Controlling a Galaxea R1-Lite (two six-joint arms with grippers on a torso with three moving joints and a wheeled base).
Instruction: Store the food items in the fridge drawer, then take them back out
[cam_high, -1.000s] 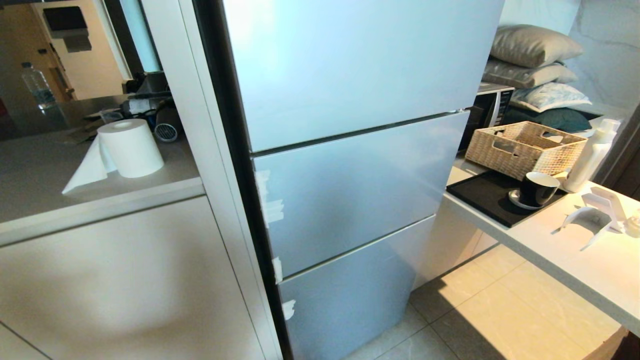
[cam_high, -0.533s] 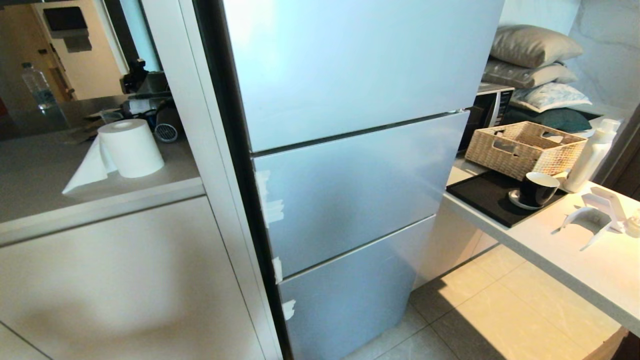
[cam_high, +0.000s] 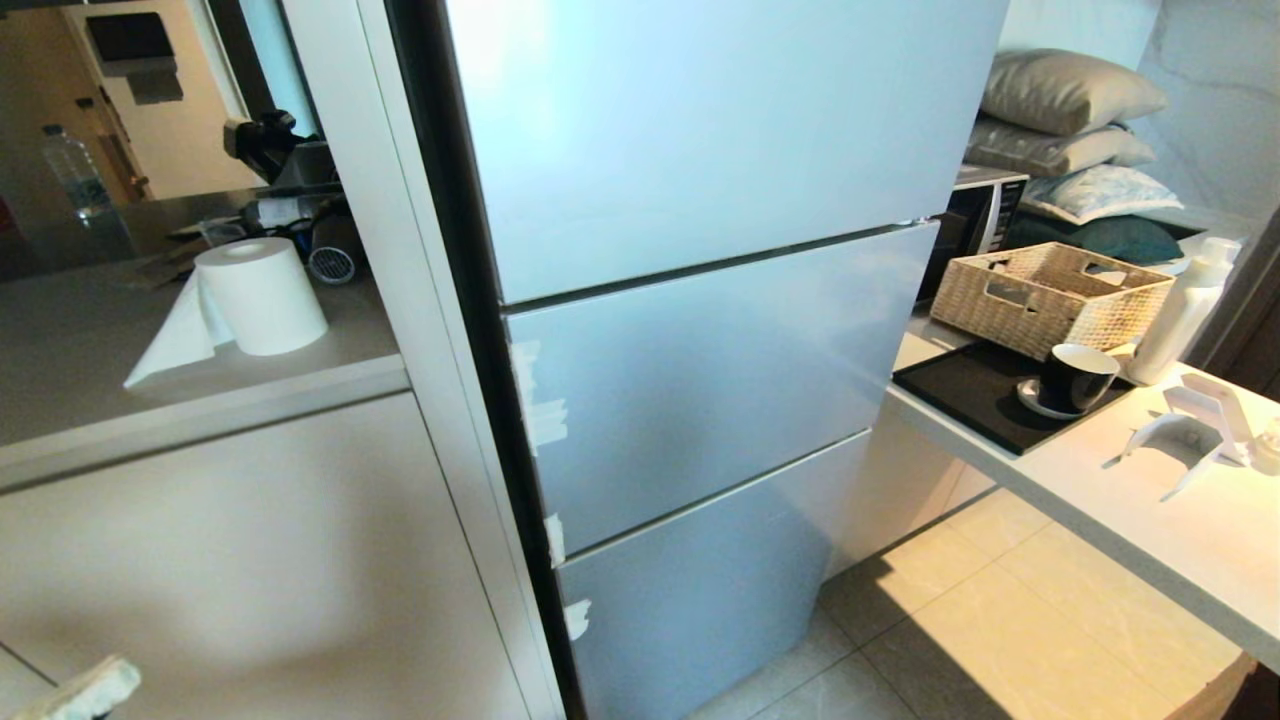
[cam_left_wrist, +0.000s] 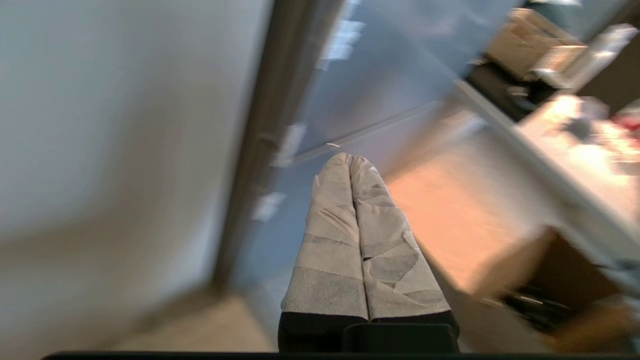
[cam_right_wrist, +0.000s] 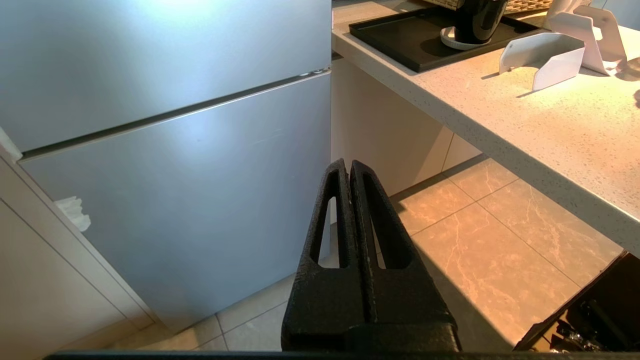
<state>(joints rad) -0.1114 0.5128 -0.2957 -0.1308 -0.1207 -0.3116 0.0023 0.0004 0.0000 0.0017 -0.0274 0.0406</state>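
**Both grippers clenched, nothing held; fridge fully closed**

Left gripper (cam_left_wrist: 350, 159): tape-wrapped fingers pressed together, empty, touching nothing. Only its tip shows in the head view, low in the left corner in front of the white cabinet (cam_high: 250, 540). Right gripper (cam_right_wrist: 350, 165): black fingers pressed together, empty, hanging over the tiled floor (cam_right_wrist: 480, 235) beside the fridge's (cam_high: 700, 380) lower door.

All three fridge doors are shut, so the fridge drawer can't be seen. Food items can't be made out in any view.

Edges: cabinet flush on the fridge's left, counter (cam_high: 1150, 520) edge jutting out on its right. Open floor between fridge front and counter.
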